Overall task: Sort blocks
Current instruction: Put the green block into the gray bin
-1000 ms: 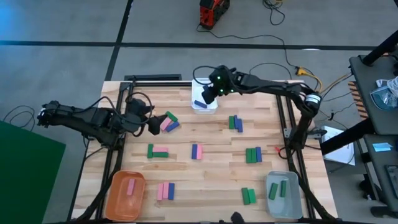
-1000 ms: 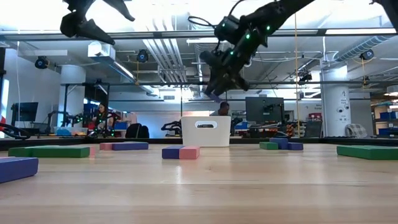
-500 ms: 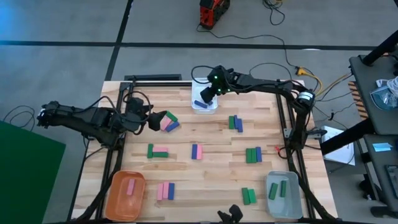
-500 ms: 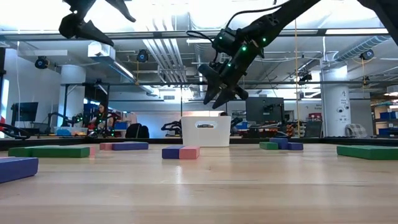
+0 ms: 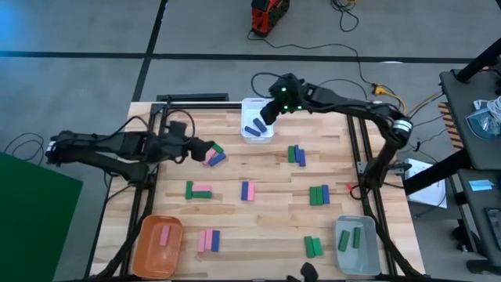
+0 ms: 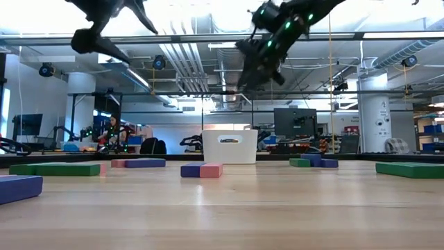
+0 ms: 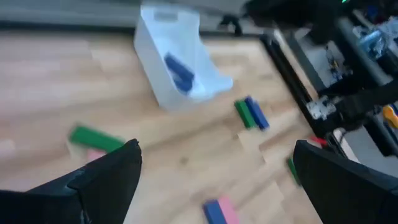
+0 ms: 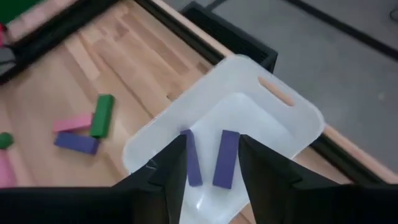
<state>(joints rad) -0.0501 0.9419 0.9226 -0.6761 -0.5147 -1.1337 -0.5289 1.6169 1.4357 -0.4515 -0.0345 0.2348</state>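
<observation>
The wooden table (image 5: 258, 211) is the biggest thing here, and blocks lie all over it. Two dark arms reach in over it.

The white bin (image 5: 257, 124) sits at the far edge in the middle. Two dark blue blocks (image 8: 225, 158) lie inside it, side by side. The orange bin (image 5: 159, 244) sits at the near left corner and has one pink block (image 5: 165, 236) in it. The grey bin (image 5: 356, 245) sits at the near right corner with two green blocks (image 5: 357, 235) in it.

The right gripper (image 5: 268, 110) hangs in the air over the white bin. Its fingers are spread apart and hold nothing. The left gripper (image 5: 205, 149) is on the left side of the table, up in the air, well above a little bunch of three blocks: one green (image 5: 217, 146), one pink (image 5: 210, 157) and one blue (image 5: 218, 160). Its fingers are spread wide too, with nothing between them.

More blocks lie loose on the wood. A bunch of two green blocks and one pink one (image 5: 199, 190) is near the left. A pink and blue pair (image 5: 247, 190) is in the middle. A green and blue pair (image 5: 296, 155) is to the right of the white bin. Green blocks (image 5: 318, 194) lie near the right edge, and more green ones (image 5: 312, 247) just beside the grey bin. Pink and blue blocks (image 5: 207, 240) lie beside the orange bin.
</observation>
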